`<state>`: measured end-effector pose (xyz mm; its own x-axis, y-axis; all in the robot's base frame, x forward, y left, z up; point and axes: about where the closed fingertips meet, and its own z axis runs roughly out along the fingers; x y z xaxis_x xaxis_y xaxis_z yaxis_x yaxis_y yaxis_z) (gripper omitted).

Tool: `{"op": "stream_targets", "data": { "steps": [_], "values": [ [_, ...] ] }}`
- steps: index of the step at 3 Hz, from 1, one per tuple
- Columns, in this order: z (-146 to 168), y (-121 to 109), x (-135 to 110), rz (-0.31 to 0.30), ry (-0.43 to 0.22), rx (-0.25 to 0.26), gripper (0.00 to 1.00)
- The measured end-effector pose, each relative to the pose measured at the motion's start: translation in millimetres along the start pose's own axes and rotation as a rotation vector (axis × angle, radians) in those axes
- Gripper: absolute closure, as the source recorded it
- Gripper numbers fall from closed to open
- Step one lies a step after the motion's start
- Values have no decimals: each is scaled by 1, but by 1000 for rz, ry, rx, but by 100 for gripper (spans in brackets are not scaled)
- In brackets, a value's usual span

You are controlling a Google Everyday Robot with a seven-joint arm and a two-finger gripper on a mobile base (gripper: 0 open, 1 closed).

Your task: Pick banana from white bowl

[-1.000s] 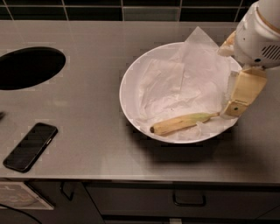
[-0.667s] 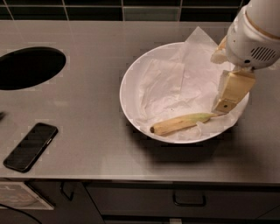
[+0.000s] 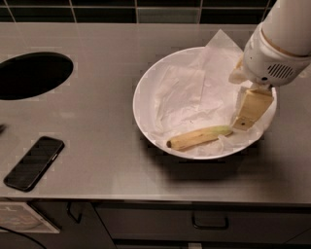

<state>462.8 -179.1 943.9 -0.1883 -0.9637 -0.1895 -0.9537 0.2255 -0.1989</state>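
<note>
The wide, round, glossy white bowl (image 3: pixel 136 104) lined with crumpled white paper sheets (image 3: pixel 180 95) sits on the grey brushed-metal bench (image 3: pixel 107 107), toward its right edge and about midway between back and front. The slim, slightly curved yellow banana (image 3: pixel 199 137) lies on the paper in the part of the bowl nearest the bench's front edge. Its dark tip points left and its greenish stem end points right. The robot's thick white arm (image 3: pixel 282 44) comes in from the back-right corner and slants down over the bowl's right rim. Its tan two-finger gripper (image 3: pixel 243 124) hangs from the rounded wrist housing and points steeply down into the bowl, its lower end right at the banana's greenish end. Whether it touches the fruit cannot be told, but the gripper is partly open. A flat black rectangular phone (image 3: pixel 34 163) lies near the front-left corner, well apart from the bowl. A round dark opening (image 3: pixel 31 75) is cut into the bench near the left edge. Black glazed wall tiles (image 3: pixel 146 9) run behind the back edge.
</note>
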Motion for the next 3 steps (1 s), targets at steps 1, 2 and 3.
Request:
{"op": "stream_targets", "data": {
  "steps": [1, 2, 3],
  "values": [
    [14, 1, 1, 4, -3, -21, 31],
    [22, -1, -8, -18, -1, -26, 32],
    [34, -1, -17, -36, -4, -46, 35]
  ]
}}
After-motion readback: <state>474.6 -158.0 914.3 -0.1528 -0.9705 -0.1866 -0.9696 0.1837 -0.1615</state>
